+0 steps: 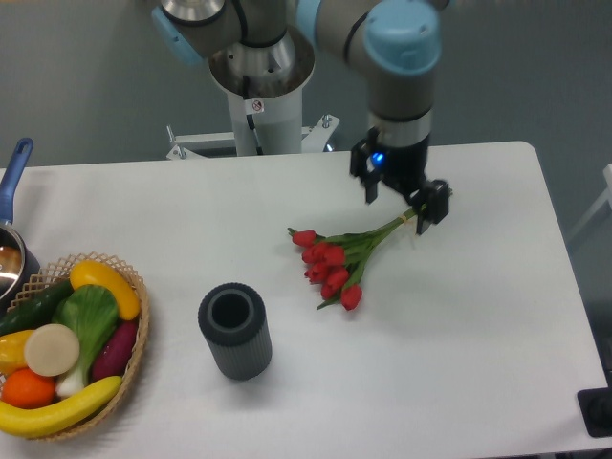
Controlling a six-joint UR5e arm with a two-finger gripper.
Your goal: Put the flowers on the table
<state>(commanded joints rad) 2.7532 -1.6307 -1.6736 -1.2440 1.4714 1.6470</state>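
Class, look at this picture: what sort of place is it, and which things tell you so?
Probably a robotics lab: a robot arm on a pedestal, a plain white table, and props like tulips.

The big white table (478, 363) has round corners. The flowers (337, 260), red tulips, lie near the middle. A dark grey ribbed cup (234, 331) stands near them. A basket (134, 277) of fruit and vegetables sits at the left edge.

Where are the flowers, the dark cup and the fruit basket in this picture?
flowers (330, 266): fixed camera view, on the red blooms at the bunch's middle.
dark cup (235, 337): fixed camera view, on its ribbed outer wall below the rim.
fruit basket (140, 337): fixed camera view, on the woven right rim.
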